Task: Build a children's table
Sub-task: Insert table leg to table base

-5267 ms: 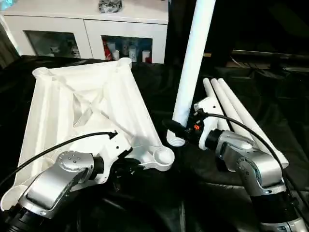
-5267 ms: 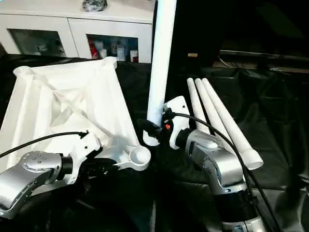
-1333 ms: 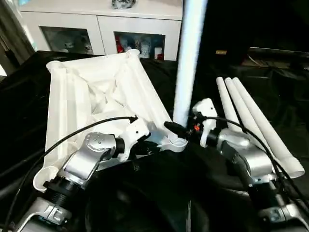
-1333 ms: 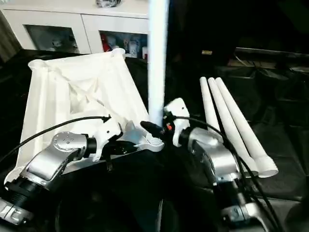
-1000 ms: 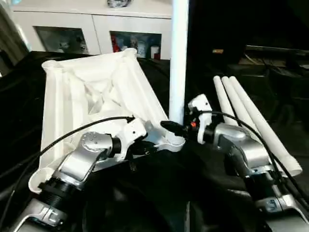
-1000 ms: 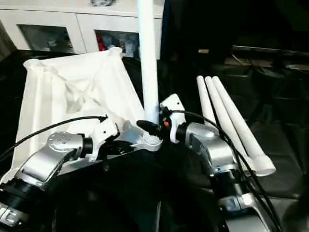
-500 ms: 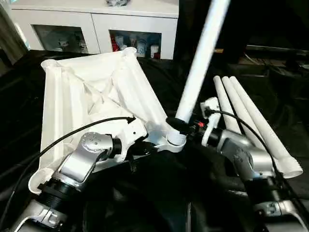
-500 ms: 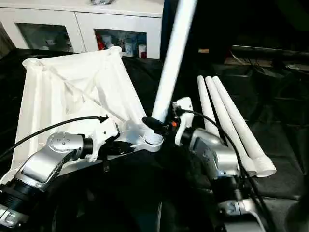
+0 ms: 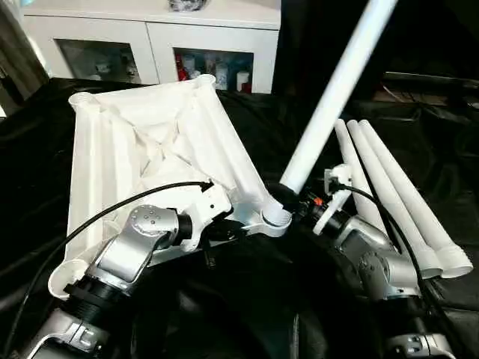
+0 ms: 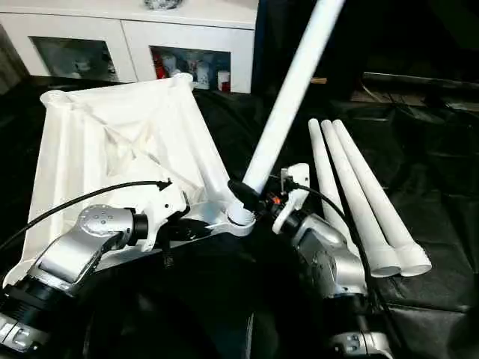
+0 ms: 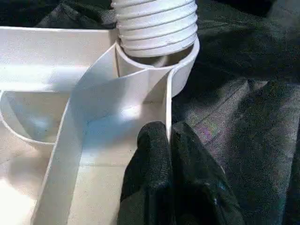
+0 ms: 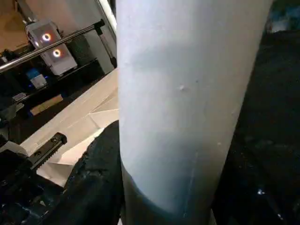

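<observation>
White plastic tabletop point(image 9: 142, 142), one, upside down on black cloth point(image 9: 247, 299), ribbed X-braced underside up. Round corner sockets: three countable in head views, two far, one near-left; fourth is the near-right socket point(image 9: 271, 219), occupied.

Legs, four total. One leg point(image 9: 333, 86) with ribbed threaded end sitting in near-right socket, tilted, leaning up and toward robot's right, not upright. Threaded end point(image 11: 157, 26) seen resting in socket cup in left wrist view; how deep it is seated, cannot tell. Three spare legs point(image 9: 393, 198) lying side by side, touching, on cloth to robot's right of tabletop, wide ends toward robot.

Right gripper point(image 10: 251, 196) clamped around tilted leg just above socket; a black finger point(image 12: 101, 164) wraps leg's side in right wrist view. Gripper sits right beside near-right socket.

Left gripper point(image 11: 168, 140) pinched shut on thin side wall of tabletop just beside same socket, one finger each side of wall. Both grippers near each other, either side of that corner.

Two silver forearms, black cable over each.

Beyond tabletop: white cabinet point(image 9: 157, 37) with two glass doors, small bottles and jars inside, labels too small to read. Dark crumpled object on top of cabinet. Right wrist view: dark rack with one device showing two orange ring lights point(image 12: 50, 44). No legible writing anywhere.
</observation>
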Robot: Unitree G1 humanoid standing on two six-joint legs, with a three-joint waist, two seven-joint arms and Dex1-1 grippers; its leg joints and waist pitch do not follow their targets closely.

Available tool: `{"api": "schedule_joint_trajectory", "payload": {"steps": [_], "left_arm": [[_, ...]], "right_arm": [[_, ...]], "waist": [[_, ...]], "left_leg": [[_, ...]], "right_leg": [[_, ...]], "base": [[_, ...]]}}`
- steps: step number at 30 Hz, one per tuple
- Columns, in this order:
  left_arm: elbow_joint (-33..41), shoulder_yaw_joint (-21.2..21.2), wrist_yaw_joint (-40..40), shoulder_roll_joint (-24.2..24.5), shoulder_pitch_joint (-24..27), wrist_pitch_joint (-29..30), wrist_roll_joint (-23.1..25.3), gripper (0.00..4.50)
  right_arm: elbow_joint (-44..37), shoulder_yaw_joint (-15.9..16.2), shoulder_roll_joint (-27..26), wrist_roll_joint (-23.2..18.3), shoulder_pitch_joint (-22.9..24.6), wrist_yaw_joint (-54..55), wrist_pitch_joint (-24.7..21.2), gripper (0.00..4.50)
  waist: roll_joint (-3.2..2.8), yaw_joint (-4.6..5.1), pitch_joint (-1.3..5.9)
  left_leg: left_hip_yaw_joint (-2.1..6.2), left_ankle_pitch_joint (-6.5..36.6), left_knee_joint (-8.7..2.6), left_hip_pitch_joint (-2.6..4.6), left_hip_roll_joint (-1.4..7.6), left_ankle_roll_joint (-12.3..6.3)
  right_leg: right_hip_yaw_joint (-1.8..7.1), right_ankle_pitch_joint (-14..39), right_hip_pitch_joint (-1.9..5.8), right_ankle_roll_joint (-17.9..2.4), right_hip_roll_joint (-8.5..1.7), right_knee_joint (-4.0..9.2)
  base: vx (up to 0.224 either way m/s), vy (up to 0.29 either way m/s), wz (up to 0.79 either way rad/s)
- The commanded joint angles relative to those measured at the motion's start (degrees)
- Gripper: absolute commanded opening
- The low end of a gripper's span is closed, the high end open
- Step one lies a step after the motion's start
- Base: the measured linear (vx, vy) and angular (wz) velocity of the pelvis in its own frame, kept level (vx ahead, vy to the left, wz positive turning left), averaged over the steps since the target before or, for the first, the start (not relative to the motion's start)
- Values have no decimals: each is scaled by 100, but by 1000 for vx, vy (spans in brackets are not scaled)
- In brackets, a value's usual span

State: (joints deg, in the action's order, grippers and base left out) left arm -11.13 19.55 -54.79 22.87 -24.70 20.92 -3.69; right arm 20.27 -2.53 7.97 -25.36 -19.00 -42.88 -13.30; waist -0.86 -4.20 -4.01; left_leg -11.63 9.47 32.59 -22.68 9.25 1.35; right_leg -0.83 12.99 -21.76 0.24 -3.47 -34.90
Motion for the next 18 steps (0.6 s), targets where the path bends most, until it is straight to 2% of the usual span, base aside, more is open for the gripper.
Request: {"api": "schedule_joint_trajectory", "payload": {"steps": [1, 7, 10, 11, 15, 18], "left_arm": [[-26, -73, 22, -44, -59, -80, -99, 0], [-95, -80, 6, -65, -86, -107, -69, 0], [-121, -75, -8, -80, -105, -111, -60, 0], [-129, -72, -17, -81, -112, -115, -58, 0], [-138, -45, -59, -74, -125, -142, -38, 0], [-148, -37, -70, -81, -130, -148, -32, 0]], "right_arm": [[395, -126, 172, 315, 413, 294, -133, 191], [241, -320, 155, 149, 587, 359, 12, 191], [177, -255, 191, 186, 675, 343, 60, 191], [132, -206, 210, 222, 703, 336, 61, 191], [-204, 316, 478, 804, 773, 318, 152, 191], [-358, 526, 598, 981, 715, 303, 90, 191]], "waist": [[0, 38, 281], [-17, 23, 274], [-28, 0, 279], [-29, -4, 275], [-20, -7, 260], [-13, -4, 262]], "left_leg": [[194, 1203, -401, 195, 423, -128], [202, 1332, -416, 204, 429, -95], [203, 1284, -412, 198, 426, -114], [202, 1285, -414, 195, 423, -116], [207, 1404, -428, 195, 423, -66], [205, 1400, -427, 206, 423, -46]], "right_leg": [[219, 753, 90, -1253, -465, 441], [224, 928, 75, -1204, -464, 466], [225, 828, 76, -1188, -463, 458], [223, 823, 76, -1182, -459, 460], [224, 1065, 69, -1104, -462, 485], [230, 1137, 65, -1060, -458, 492]], "base": [[0, 0, 0], [0, 0, 0], [0, 0, 0], [0, 0, 0], [0, 0, 0], [0, 0, 0]]}}
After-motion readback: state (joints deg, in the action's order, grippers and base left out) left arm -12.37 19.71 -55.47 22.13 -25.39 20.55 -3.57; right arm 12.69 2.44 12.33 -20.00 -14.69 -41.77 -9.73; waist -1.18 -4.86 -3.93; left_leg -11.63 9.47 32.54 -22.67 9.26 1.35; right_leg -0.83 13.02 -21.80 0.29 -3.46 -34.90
